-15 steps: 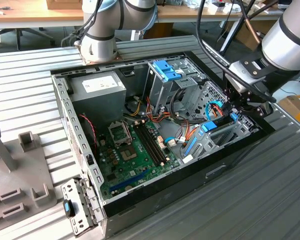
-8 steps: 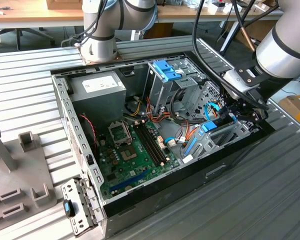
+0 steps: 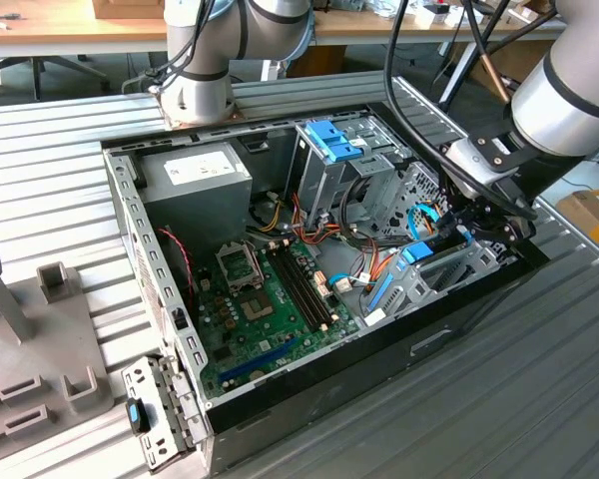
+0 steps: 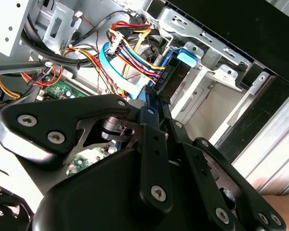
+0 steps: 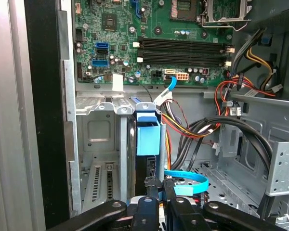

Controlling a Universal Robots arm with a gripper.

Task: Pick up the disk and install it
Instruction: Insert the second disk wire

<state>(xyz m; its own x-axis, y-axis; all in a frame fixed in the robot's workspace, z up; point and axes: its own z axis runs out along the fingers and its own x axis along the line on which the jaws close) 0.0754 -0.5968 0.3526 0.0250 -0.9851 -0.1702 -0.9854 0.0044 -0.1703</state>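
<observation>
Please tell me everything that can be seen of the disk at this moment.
In the first wrist view the disk stands on edge, seen edge-on as a thin slab. A light-blue plastic carrier covers its far end, and the part nearer the camera looks dark. It sits in a slot of the silver metal cage near the case's side wall, with the green board beyond it. The claw pinches its near edge, fingers close together. A flat blue cable lies beside it; whether they touch cannot be told.

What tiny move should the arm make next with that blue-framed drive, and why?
Probably ease the disk a little deeper into the silver drive bay. The disk stands on edge in the slot, the gripper sits at its near end, and it looks not fully seated.
</observation>
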